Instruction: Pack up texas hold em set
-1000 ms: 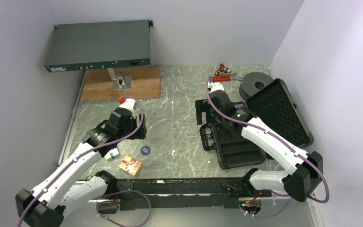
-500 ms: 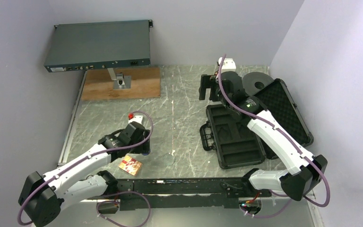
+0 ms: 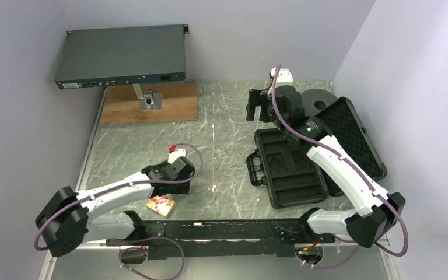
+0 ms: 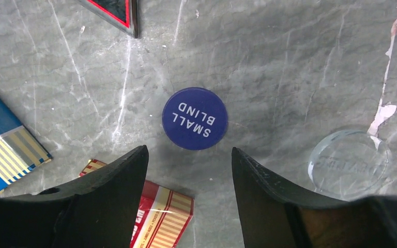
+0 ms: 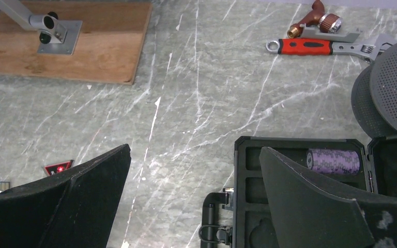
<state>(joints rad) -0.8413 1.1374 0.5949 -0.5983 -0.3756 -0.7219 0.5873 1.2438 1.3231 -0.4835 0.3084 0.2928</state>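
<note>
The black case lies open at the right with its foam lid laid back. It also shows in the right wrist view, with the purple chip stack in a back slot. My left gripper is open, low over the blue disc, which lies just ahead of its tips. The clear disc, red card box, blue-white card box and red triangle lie around it. My right gripper is open and empty, raised behind the case's back left corner.
A red-handled wrench and a black spool lie at the back right. A wooden board with a metal stand holds a rack unit at the back left. Walls close in both sides.
My left gripper has moved nearer and to the right, down over the blue disc. My right gripper rose from over the case to behind it, then stayed.
</note>
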